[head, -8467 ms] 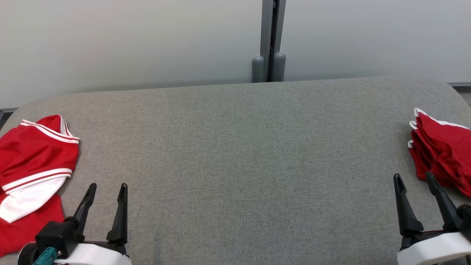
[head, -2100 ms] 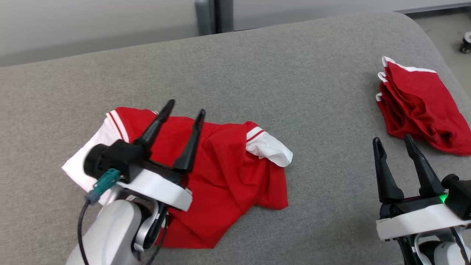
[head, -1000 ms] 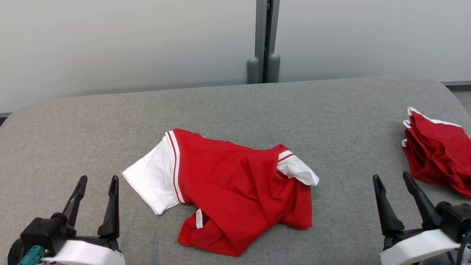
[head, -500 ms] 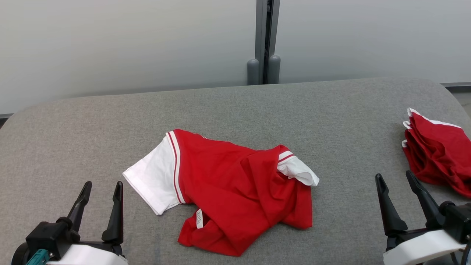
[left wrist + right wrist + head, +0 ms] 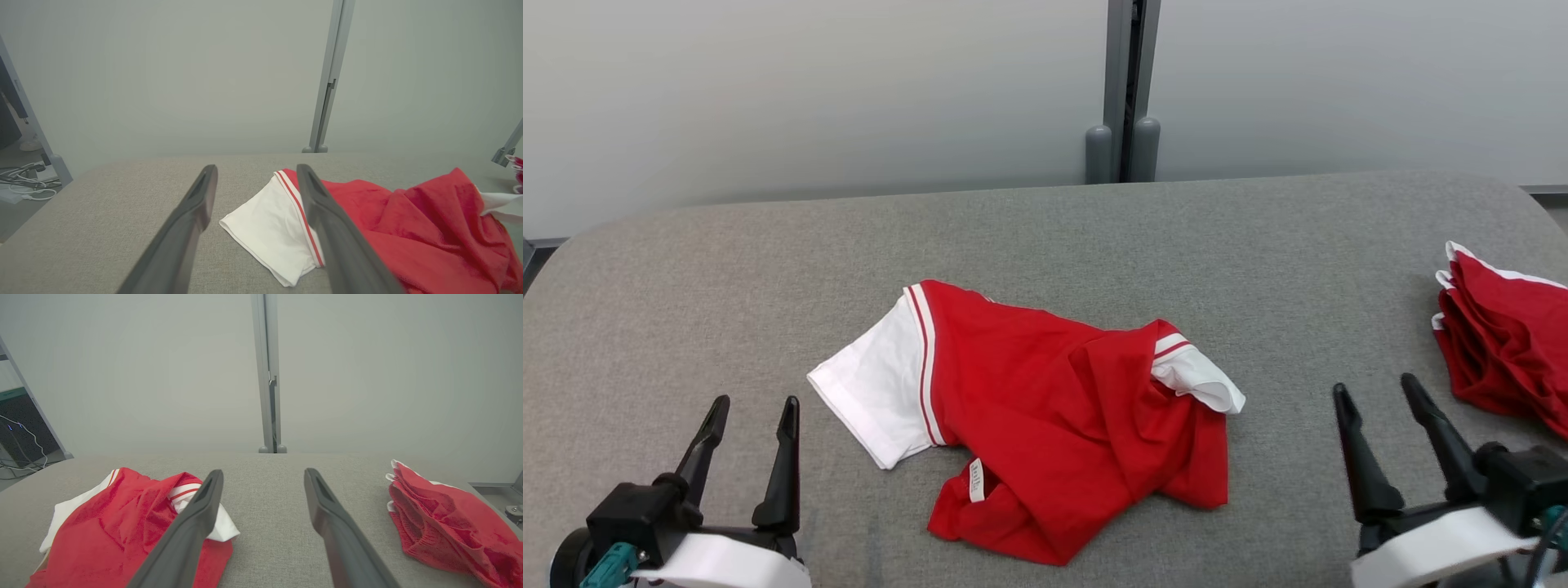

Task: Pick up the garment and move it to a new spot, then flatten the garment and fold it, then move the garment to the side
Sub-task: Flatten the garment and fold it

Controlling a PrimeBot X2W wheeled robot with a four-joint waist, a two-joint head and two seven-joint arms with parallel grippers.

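Shirt [image 5: 1045,416]: red with white sleeves. We find it crumpled at mid-counter [image 5: 1045,237], with one sleeve flat toward 9 o'clock and the other bunched toward 3 o'clock.
Left hand [image 5: 754,402]: at 8 o'clock from the shirt. We see its fingers spread wide, holding nothing and clear of the cloth.
Right hand [image 5: 1374,385]: at 4 o'clock from the shirt, likewise wide open and empty.
Pile [image 5: 1503,343]: red cloth with white trim, which we note at 3 o'clock by the counter's edge, well apart from the shirt.
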